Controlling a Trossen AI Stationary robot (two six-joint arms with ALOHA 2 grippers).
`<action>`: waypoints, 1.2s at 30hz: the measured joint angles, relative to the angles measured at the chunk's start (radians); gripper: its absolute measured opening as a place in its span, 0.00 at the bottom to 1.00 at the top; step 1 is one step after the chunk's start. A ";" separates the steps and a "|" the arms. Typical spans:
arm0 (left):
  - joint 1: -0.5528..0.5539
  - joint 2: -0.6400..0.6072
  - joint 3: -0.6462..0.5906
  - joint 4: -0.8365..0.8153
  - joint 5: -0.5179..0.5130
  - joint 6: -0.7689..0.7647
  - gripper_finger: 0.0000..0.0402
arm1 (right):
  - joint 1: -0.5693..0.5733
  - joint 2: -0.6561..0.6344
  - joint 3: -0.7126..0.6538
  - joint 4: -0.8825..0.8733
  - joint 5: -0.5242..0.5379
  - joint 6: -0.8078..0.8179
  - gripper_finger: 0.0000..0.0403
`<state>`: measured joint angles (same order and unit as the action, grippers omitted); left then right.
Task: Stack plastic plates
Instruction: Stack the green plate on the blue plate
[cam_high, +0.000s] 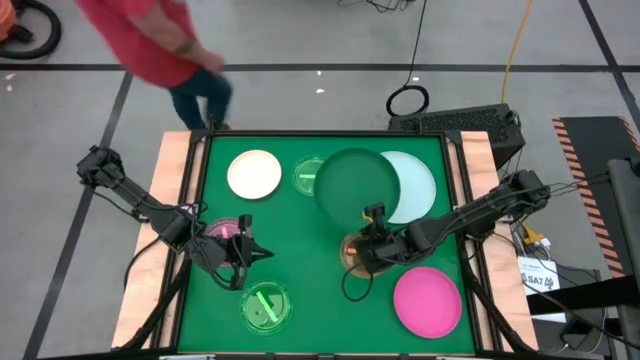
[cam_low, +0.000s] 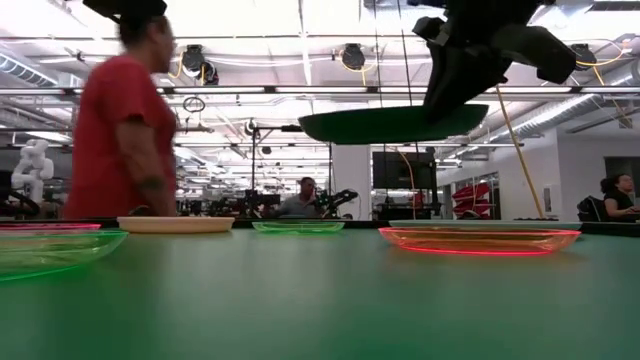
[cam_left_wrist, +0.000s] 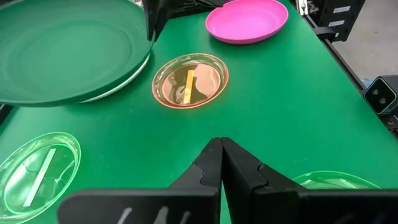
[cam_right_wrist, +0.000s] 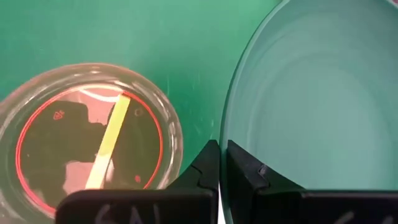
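A dark-green plate (cam_high: 352, 183) hangs in the air above the far middle of the table, with my right gripper (cam_high: 372, 214) shut on it. It partly covers a pale-blue plate (cam_high: 418, 186) that lies flat on the table. An amber dish (cam_high: 352, 252) rests on the table below my right gripper. My left gripper (cam_high: 262, 252) hovers shut at the left, touching nothing, with a translucent pink dish (cam_high: 222, 229) beside it. My right gripper pinches the dark-green plate's rim (cam_right_wrist: 227, 132) on its near side between its two fingers. The fingers slant down from the table's near right. In the low view the plate (cam_low: 392, 122) is lifted clear of the table and nearly level.
A cream plate (cam_high: 254, 173) and a translucent green dish (cam_high: 308, 175) lie at the far left. Another translucent green dish (cam_high: 265, 305) lies near the front. A hot-pink plate (cam_high: 427, 298) lies at the near right. A person (cam_high: 160, 45) walks beyond the table's far edge.
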<state>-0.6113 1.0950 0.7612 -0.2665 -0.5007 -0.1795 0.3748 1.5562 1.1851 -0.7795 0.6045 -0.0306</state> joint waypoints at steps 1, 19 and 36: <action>0.000 0.000 0.000 0.000 0.000 0.002 0.02 | 0.000 0.000 0.000 -0.013 0.000 0.016 0.01; 0.043 0.000 0.000 0.036 0.000 0.074 0.02 | -0.061 -0.235 -0.256 0.100 0.001 0.139 0.01; 0.095 0.000 0.000 0.037 0.000 0.085 0.02 | -0.166 -0.346 -0.462 0.168 -0.003 0.272 0.01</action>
<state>-0.5163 1.0950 0.7612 -0.2295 -0.5007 -0.0948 0.2084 1.2106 0.7226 -0.6117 0.6014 0.2419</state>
